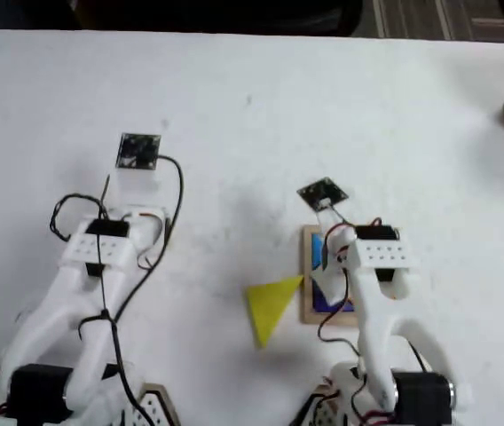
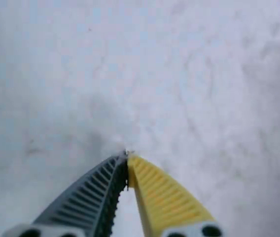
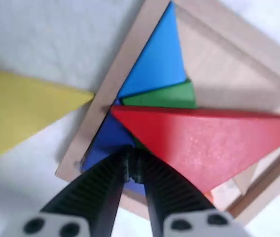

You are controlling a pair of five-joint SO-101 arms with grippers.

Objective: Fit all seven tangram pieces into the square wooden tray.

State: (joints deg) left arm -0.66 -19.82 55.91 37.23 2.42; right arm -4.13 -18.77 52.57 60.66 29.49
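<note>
- right wrist view is showing the right gripper [image 3: 133, 159] hanging low over the square wooden tray [image 3: 122, 69]. its fingers are pressing together with nothing visibly between them, and the tips are sitting at the edge of the red triangle [image 3: 209, 143].
- the red triangle is lying askew across the tray, seemingly riding on other pieces. a light blue triangle [image 3: 159, 59], a green piece [image 3: 167, 96] and a dark blue piece [image 3: 103, 143] are showing around it, so it is not looking seated.
- the yellow triangle [image 1: 268, 306] is lying outside the tray on the table [image 1: 234, 106], one tip touching the tray's rim.
- the left gripper [image 2: 127, 157] is hovering over bare table, well apart from the tray, clenched on nothing.
- by my judgement, the step in hand is settling the red triangle flat, and the task is looking partway done at best.
- the next move is probably calling for a gentle sideways nudge, turning the red piece into the tray's open part without lifting its neighbours — after that, the yellow triangle is waiting to be brought in.
</note>
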